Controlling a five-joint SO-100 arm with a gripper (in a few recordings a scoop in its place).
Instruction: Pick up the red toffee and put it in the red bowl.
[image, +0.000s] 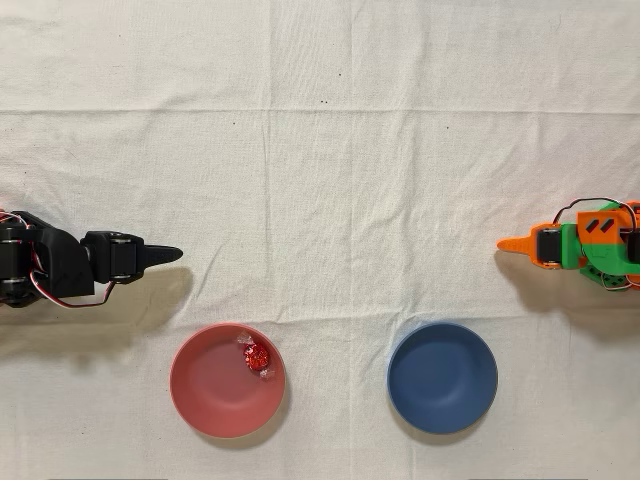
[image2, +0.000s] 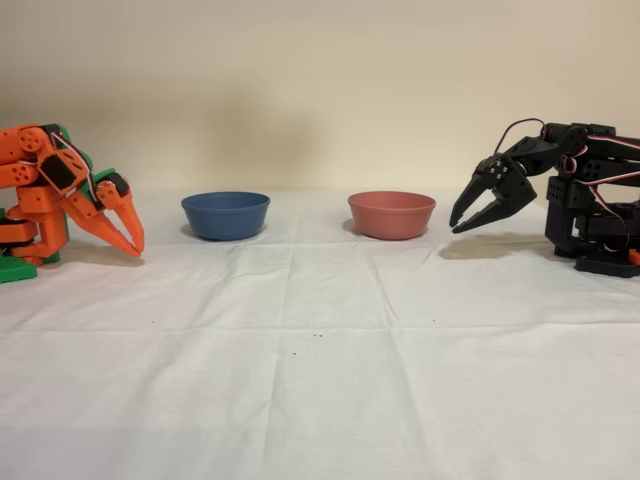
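One red toffee (image: 258, 357) lies inside the one red bowl (image: 212, 392), near its rim at about 2 o'clock; one blue bowl (image: 442, 377) sits well apart; one idle orange arm (image2: 60, 200). From the side the bowl wall hides the toffee; the black arm is cut off at the frame edge; its gripper (image2: 462, 222) hangs with jaws parted, empty, at 10 o'clock of the red bowl overhead, bare cloth (image: 330, 180) all round.

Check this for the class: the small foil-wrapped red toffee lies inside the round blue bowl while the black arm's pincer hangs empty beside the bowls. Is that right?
Not quite. The overhead view shows the small foil-wrapped red toffee inside the round salmon-red bowl, not the round blue bowl. The black arm's pincer does hang empty beside the bowls.
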